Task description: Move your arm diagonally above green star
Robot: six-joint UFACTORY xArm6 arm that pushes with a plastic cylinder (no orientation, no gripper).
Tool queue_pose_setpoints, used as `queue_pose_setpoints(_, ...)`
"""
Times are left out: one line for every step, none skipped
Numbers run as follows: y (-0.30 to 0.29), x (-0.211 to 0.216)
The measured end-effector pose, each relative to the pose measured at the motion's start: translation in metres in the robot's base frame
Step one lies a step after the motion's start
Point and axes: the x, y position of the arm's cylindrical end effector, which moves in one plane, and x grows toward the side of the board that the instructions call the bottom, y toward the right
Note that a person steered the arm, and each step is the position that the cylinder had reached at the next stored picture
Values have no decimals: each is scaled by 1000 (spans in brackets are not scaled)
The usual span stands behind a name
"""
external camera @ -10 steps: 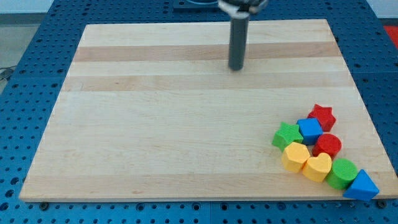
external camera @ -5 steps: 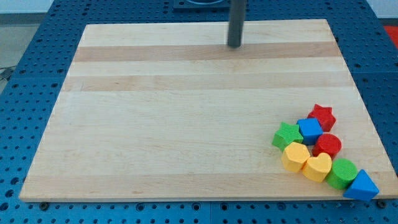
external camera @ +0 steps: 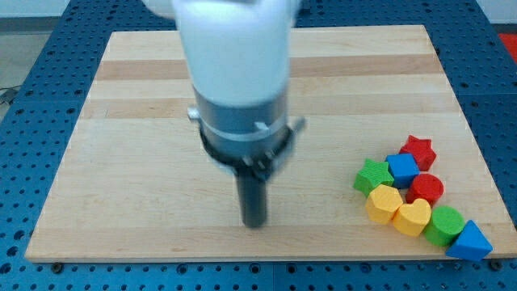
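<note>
The green star (external camera: 372, 175) lies at the left edge of a tight cluster of blocks near the board's lower right. My tip (external camera: 254, 224) rests on the board near the view's bottom centre, well to the left of the green star and slightly lower. The arm's white and grey body (external camera: 236, 73) fills the view's upper middle and hides the board behind it.
The cluster holds a red star (external camera: 419, 150), a blue cube (external camera: 402, 168), a red cylinder (external camera: 426, 188), a yellow hexagon (external camera: 384, 202), a yellow heart (external camera: 413, 217), a green cylinder (external camera: 444, 223) and a blue triangle (external camera: 470, 240). The wooden board (external camera: 137, 162) lies on a blue pegboard.
My tip has swung from the board's top centre down to the bottom centre, and the arm's body now looms large in view. The blocks have not moved.
</note>
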Motion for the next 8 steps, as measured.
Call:
queue_pose_setpoints(11, 16)
queue_pose_setpoints(12, 17)
queue_pose_setpoints(16, 17)
queue_pose_setpoints(44, 17)
queue_pose_setpoints(57, 17)
queue_pose_setpoints(35, 15)
queue_pose_setpoints(22, -66)
queue_pose_setpoints(43, -164)
